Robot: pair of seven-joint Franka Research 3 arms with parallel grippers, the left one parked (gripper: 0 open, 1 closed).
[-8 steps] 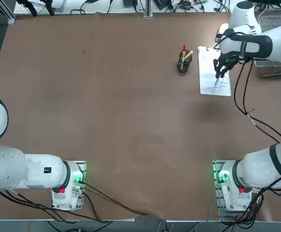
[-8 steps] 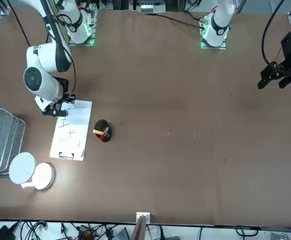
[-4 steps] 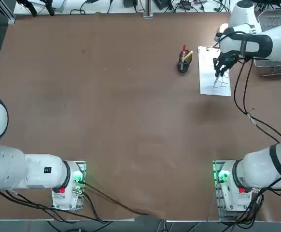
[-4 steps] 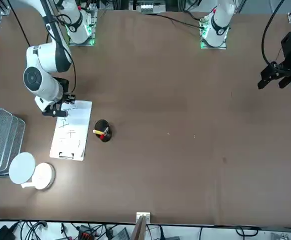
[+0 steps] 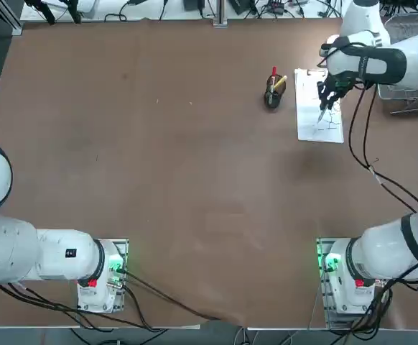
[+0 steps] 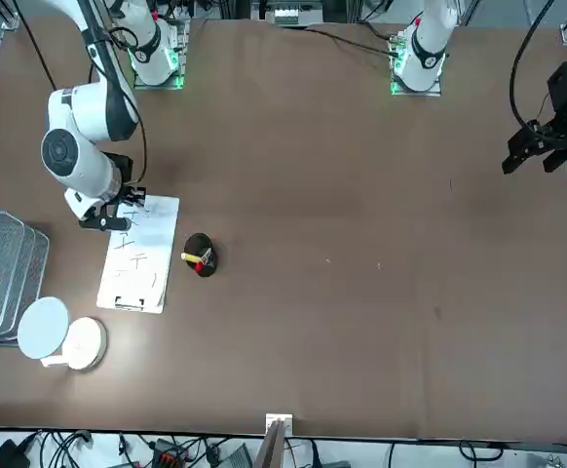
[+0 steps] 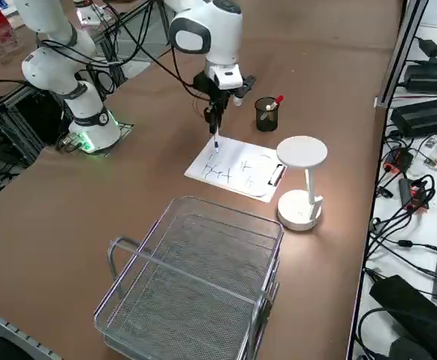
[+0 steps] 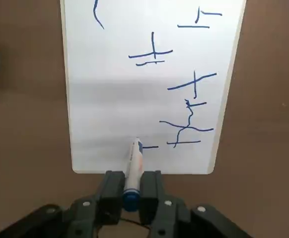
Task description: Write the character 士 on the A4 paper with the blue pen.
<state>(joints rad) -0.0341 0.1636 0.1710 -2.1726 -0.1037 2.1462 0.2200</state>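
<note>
Paper (image 8: pixel 114 99): white sheet lying flat on the table (image 5: pixel 194 144), far right part from the robot's side, metal clip on the short edge away from the robot. Several thin blue handwritten strokes on it, cross-like marks mostly along one long side. Pen (image 8: pixel 132 166): slim, white barrel with blue end, held near-upright between the fingers (image 8: pixel 112 188), tip down over the sheet's near short edge, beside a short stroke. Tip contact unclear.
</note>
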